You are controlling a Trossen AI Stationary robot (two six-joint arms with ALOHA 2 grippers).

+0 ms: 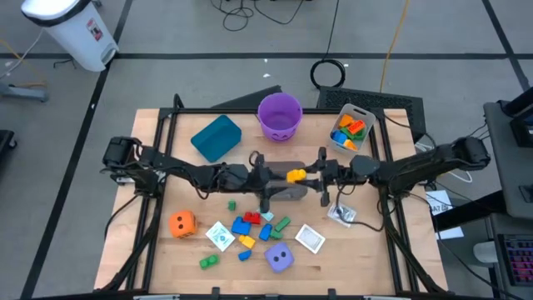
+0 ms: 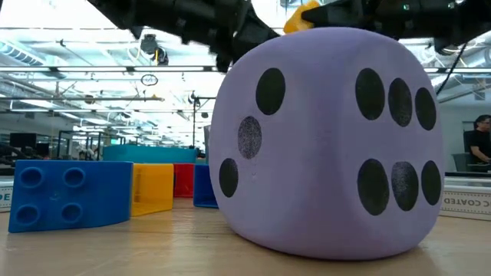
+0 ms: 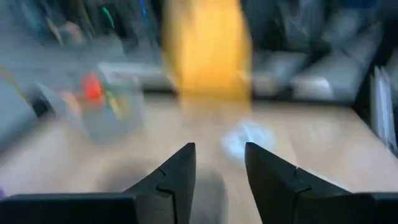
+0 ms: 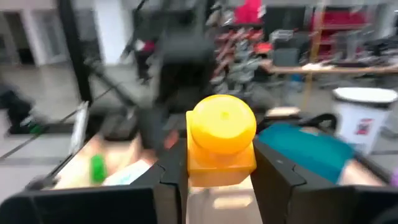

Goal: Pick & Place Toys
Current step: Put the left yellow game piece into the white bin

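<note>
The wooden surface (image 1: 366, 250) is spanned by both dark arms, which meet above its middle. A teal bin (image 1: 216, 137) and a purple bucket (image 1: 279, 115) are set along the far edge, with a clear tub (image 1: 350, 130) of bright blocks at the far right corner. The purple die (image 1: 279, 258) is found near the front edge and the orange die (image 1: 181, 223) toward the left edge. Two white cards (image 1: 220, 237) (image 1: 310, 238) lie flat on either side of a scatter of blue, red, yellow and green blocks (image 1: 249, 231) between the dice. A crumpled clear wrapper (image 1: 342, 214) lies by the right edge. A yellow block (image 4: 221, 140) is pinched in the right hand (image 4: 221, 168), held above the surface's middle. The left hand (image 3: 219, 171) is held facing it, fingers (image 3: 180, 171) slightly parted with nothing between them.
</note>
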